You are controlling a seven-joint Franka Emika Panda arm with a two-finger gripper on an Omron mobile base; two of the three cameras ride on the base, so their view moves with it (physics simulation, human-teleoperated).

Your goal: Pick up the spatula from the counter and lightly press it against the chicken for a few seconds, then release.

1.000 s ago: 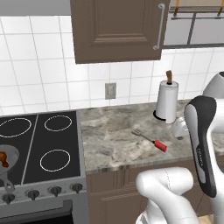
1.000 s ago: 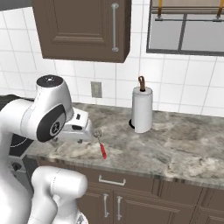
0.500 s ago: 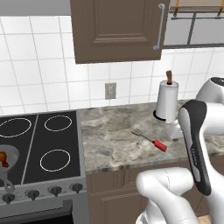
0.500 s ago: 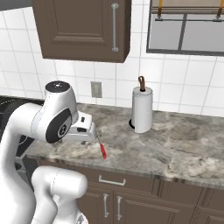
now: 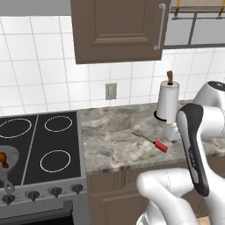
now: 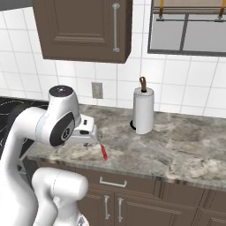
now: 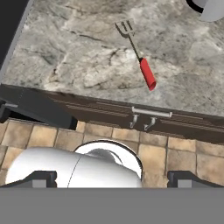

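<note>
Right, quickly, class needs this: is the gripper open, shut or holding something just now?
Gripper: open, fingertips wide apart, holding nothing; the spatula lies on the counter.

The spatula, red-handled with a slotted metal head, lies flat on the table near its front edge. The brown chicken sits in a pan on the stove, well apart.

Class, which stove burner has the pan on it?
The front left one, under the pan holding the chicken; the other three rings lie bare.
</note>
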